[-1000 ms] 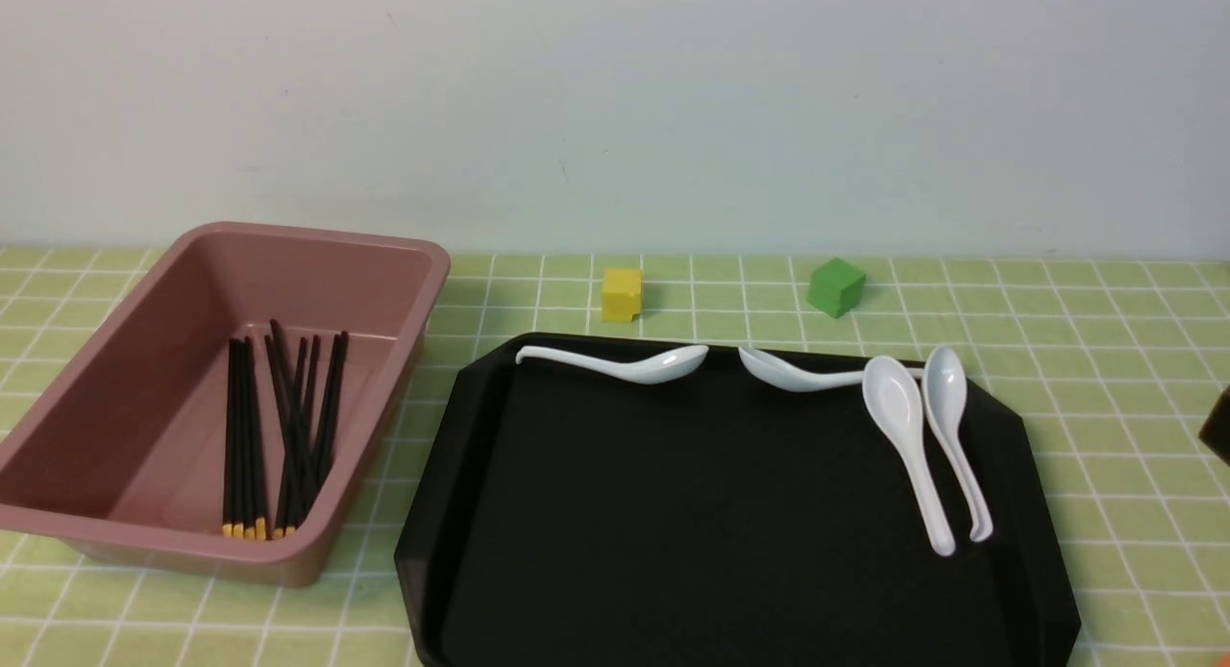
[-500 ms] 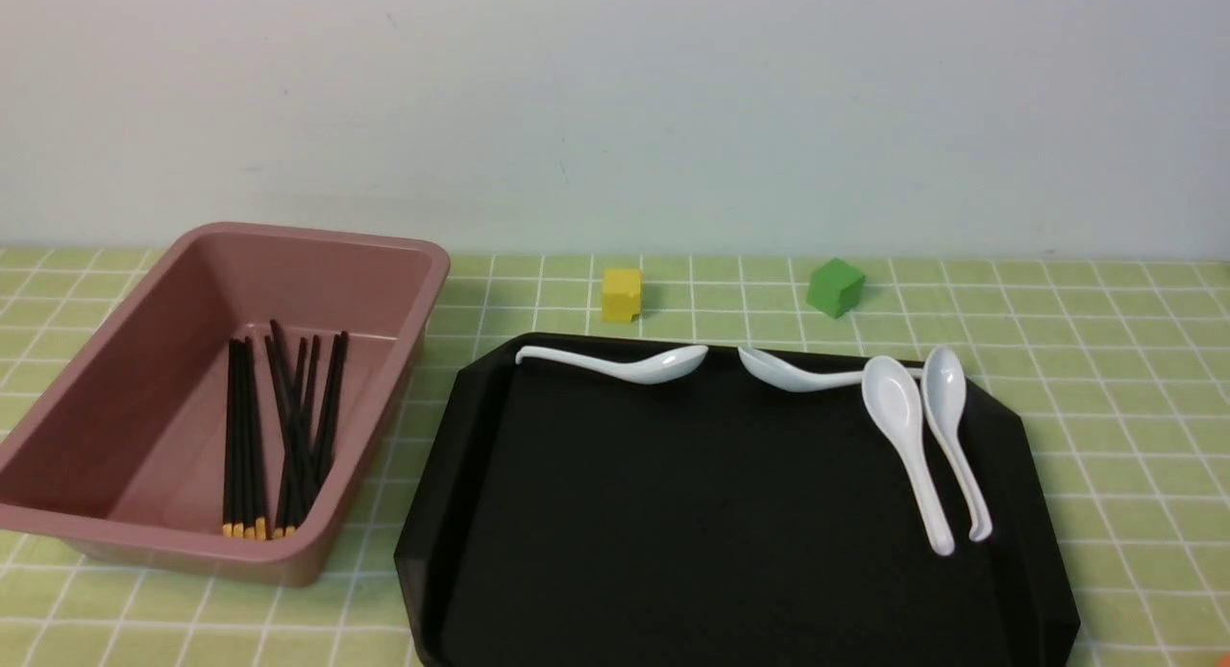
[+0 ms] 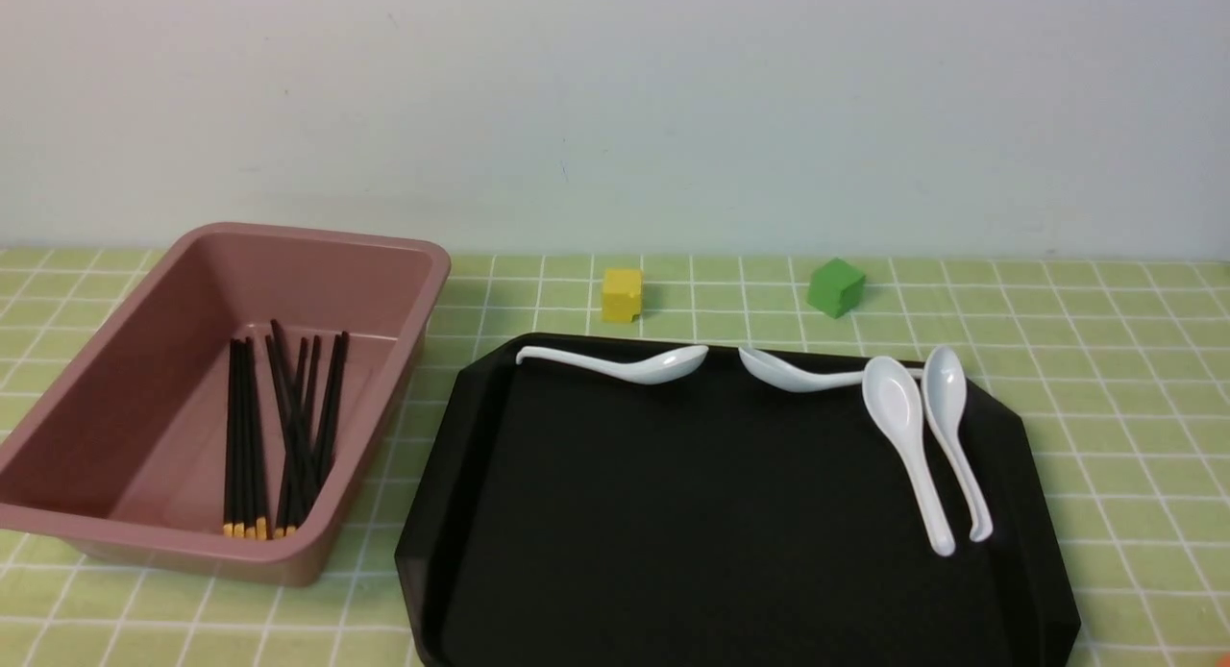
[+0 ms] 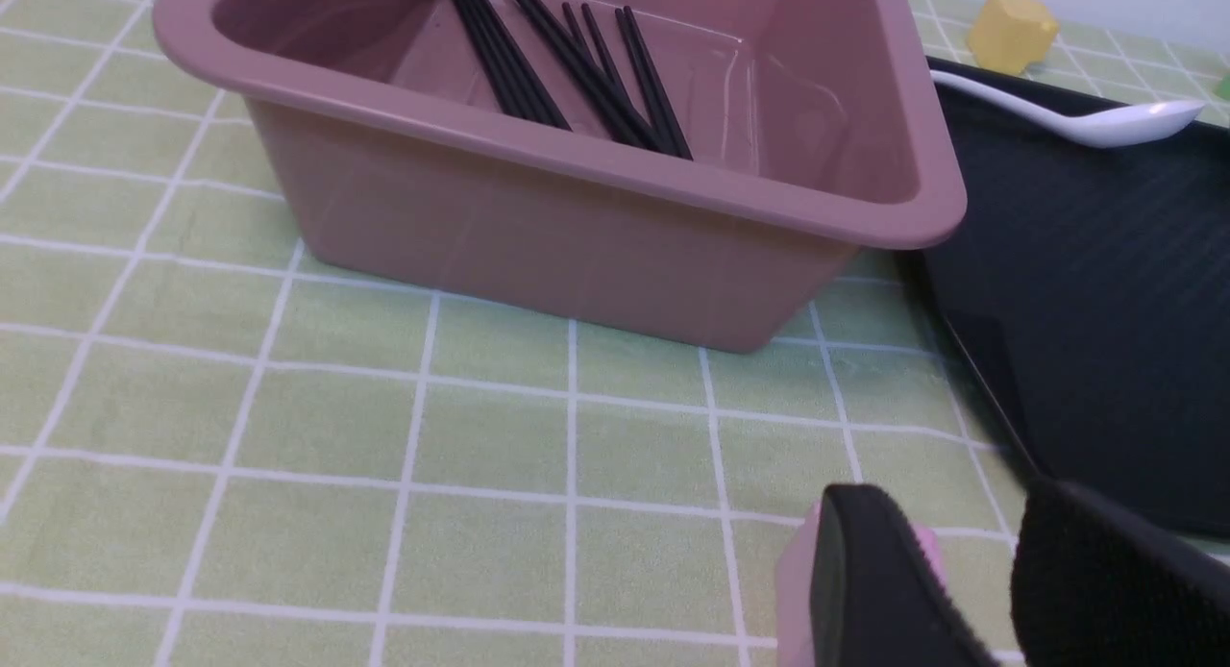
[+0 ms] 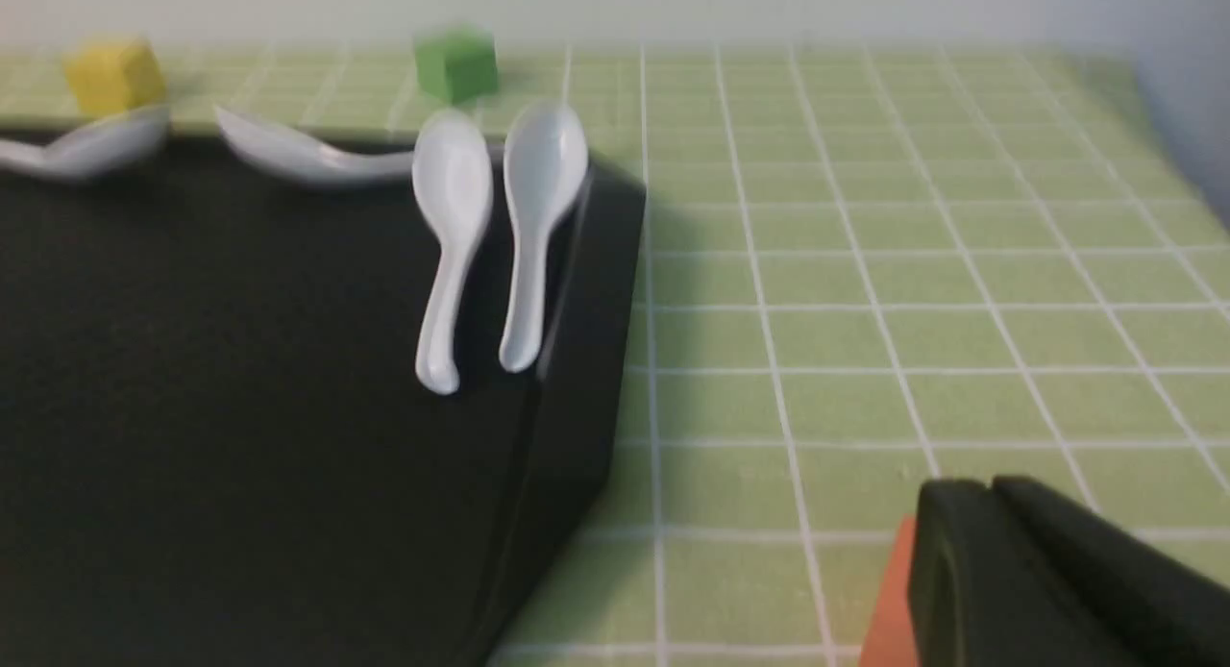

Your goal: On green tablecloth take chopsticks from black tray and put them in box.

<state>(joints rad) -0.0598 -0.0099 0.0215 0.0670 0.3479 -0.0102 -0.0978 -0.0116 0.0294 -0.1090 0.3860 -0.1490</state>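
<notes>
A bundle of black chopsticks [image 3: 279,436] with yellow ends lies inside the dusty-pink box [image 3: 404,263], slanting along its floor with the yellow ends toward the near wall. The box sits on the left of the table, on the green tablecloth [image 3: 1105,359], which is pale green with white grid lines.

Just right of the box, close beside it, is the black tray [image 3: 673,532]. No chopsticks show on the tray. Four white spoons rest on it: one spoon [image 3: 625,363] along the far rim at left, a second spoon [image 3: 798,371] along the far rim further right, and a pair of spoons [image 3: 922,436] lying side by side near the right edge, handles pointing toward the camera.

Beyond the tray, on the cloth, stand a yellow cube [image 3: 622,293] and a dark green cube [image 3: 835,286], well apart.

In the left wrist view, the left pincer [image 4: 971,580] hangs low over the cloth near the box's near wall, with a gap between its fingers. In the blurred right wrist view, the right pincer [image 5: 999,513] is over bare cloth right of the tray, fingers pressed together, holding nothing.
</notes>
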